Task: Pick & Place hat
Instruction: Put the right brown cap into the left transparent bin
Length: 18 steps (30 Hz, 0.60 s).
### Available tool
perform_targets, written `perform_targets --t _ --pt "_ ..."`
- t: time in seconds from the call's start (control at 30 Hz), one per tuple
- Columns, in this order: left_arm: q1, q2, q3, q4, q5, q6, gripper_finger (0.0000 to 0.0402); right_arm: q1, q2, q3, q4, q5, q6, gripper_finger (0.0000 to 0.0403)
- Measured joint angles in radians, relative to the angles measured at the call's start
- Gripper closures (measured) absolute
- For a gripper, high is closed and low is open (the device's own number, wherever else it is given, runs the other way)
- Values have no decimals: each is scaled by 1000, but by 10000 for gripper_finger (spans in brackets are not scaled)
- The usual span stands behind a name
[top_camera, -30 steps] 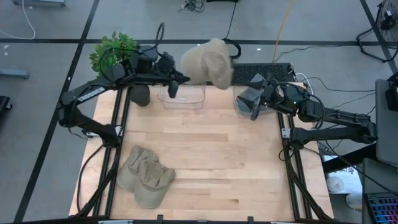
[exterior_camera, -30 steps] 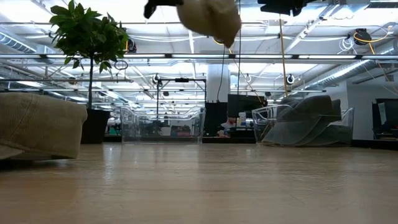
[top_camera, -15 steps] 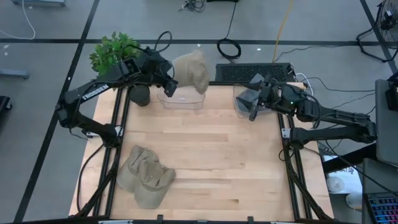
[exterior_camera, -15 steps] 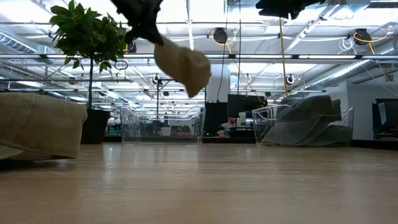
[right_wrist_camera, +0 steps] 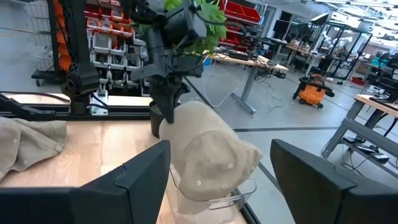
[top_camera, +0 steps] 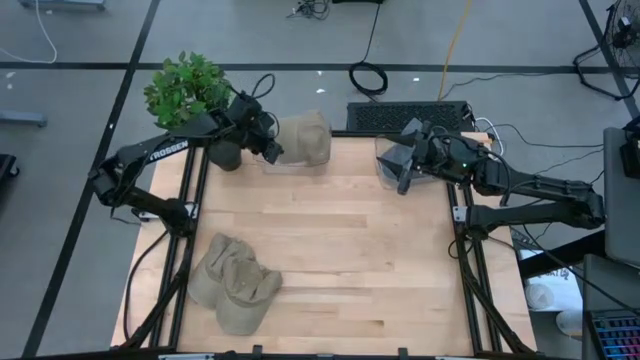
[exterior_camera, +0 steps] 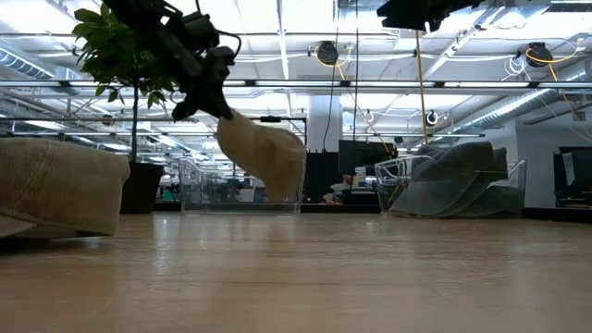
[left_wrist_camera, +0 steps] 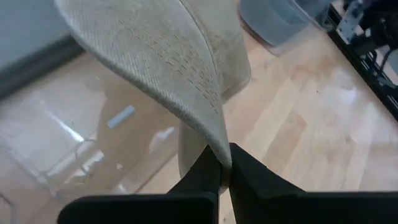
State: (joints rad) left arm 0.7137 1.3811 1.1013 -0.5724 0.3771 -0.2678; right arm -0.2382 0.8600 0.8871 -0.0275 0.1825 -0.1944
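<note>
A beige hat (top_camera: 302, 138) hangs from my left gripper (top_camera: 272, 148) at the table's far edge, over a clear bin (exterior_camera: 242, 187). In the low view the hat (exterior_camera: 265, 154) reaches down inside the bin's walls, below my left gripper (exterior_camera: 218, 109). The left wrist view shows the fingers shut on the hat (left_wrist_camera: 163, 57). My right gripper (top_camera: 405, 178) waits open and level at the far right, above a second clear bin (top_camera: 392, 162) holding grey hats. Its wrist view looks across at the hat (right_wrist_camera: 208, 155). My left gripper pinches the edge of the hat's brim (left_wrist_camera: 219, 157) between its two fingers. The fingers slant down from the table's left side. The hat hangs below them with its crown lowest, its lower part (exterior_camera: 280, 190) within the clear bin's walls.
Two more beige hats (top_camera: 236, 285) lie overlapping near the table's front left corner. A potted plant (top_camera: 183, 85) stands at the far left corner, right beside my left arm. The bin of grey hats (exterior_camera: 453, 182) stands at the far right. Bare wood (top_camera: 350, 260) fills the middle.
My left gripper has come down and swung toward the table's left, tipping and rolling as it went, still shut on the hat. The hat, high above the table a second ago, now hangs with its lower part inside the clear bin.
</note>
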Motion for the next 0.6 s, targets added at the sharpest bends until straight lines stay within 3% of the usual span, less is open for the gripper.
perform_targets --t 0.17,0.6 --pt "22 0 -25 -6 51 -7 392 0 0 0 1 0 0 140" --pt "53 77 -27 -7 -20 -75 392 0 0 0 1 0 0 140"
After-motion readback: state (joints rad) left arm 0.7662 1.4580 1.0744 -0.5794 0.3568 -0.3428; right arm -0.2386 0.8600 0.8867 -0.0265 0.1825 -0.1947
